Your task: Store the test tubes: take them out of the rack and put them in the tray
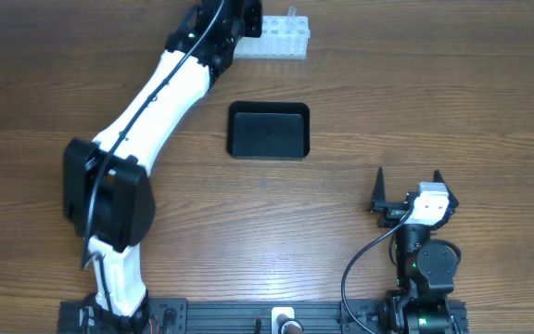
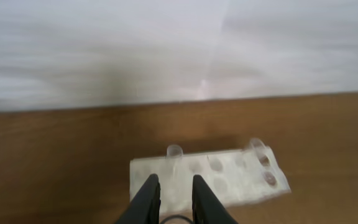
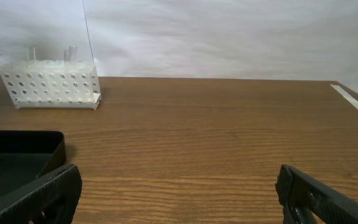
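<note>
Wooden table [image 1: 452, 102]. Left arm [image 1: 156, 102] stretched to far edge. Black tray [image 1: 269, 132] mid-table. White rack [image 1: 281, 42] beyond tray. Left gripper [image 2: 176, 190] above rack, fingers narrowly parted. Right gripper [image 1: 406, 197] near own base, fingers spread wide. Two test tubes [image 3: 71, 53] upright in rack.

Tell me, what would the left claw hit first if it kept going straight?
Most likely the white backdrop: the left gripper points out over the rack, a clear tube standing just beyond. Its height above the rack is unclear.
</note>
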Controlling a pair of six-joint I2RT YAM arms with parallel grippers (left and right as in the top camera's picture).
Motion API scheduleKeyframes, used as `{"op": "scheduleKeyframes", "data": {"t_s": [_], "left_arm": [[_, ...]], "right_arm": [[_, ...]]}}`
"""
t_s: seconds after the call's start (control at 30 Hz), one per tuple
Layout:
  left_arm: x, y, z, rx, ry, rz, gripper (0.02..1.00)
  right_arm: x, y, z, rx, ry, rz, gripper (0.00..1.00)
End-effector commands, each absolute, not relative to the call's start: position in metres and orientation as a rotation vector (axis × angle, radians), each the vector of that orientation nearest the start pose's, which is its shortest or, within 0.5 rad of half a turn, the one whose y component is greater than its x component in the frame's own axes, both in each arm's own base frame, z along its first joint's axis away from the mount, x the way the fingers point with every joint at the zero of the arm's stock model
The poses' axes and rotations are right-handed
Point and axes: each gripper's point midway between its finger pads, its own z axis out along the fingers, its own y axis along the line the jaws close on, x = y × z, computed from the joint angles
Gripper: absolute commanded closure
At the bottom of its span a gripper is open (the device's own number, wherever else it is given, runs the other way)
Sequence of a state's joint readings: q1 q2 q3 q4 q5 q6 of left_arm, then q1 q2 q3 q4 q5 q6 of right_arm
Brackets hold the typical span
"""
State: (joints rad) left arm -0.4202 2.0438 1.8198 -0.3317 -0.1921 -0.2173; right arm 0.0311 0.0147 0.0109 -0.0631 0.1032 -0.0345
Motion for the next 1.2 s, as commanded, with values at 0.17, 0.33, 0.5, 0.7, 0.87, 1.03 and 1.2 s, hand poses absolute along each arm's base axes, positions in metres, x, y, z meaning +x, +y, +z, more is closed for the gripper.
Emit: {"op": "scheduleKeyframes", "data": {"t_s": [0.17,0.33,0.5,0.7,0.87,1.03,1.2], "left_arm": [[0.493,-0.205,0.264,0.089,2.254,-0.208,0.853],[0.458,-0.211,0.239,0.099,2.436,-0.308,0.862],[0.424,-0.195,0.209,-0.003,2.634,-0.253,0.869],[0.391,-0.182,0.186,-0.029,2.806,-0.188,0.879],[0.389,-0.184,0.181,-0.054,2.828,-0.202,0.866],[0.389,-0.188,0.172,-0.071,2.858,-0.221,0.862],[0.388,-0.192,0.160,-0.088,2.892,-0.240,0.862]], "right_arm": [[0.246,-0.011,0.158,0.022,1.639,-0.090,0.007],[0.246,-0.011,0.158,0.022,1.639,-0.090,0.009],[0.246,-0.011,0.158,0.022,1.639,-0.090,0.009],[0.246,-0.011,0.158,0.022,1.639,-0.090,0.007],[0.246,-0.011,0.158,0.022,1.639,-0.090,0.009],[0.246,-0.011,0.158,0.022,1.639,-0.090,0.009],[0.246,-0.011,0.158,0.022,1.639,-0.090,0.009]]}}
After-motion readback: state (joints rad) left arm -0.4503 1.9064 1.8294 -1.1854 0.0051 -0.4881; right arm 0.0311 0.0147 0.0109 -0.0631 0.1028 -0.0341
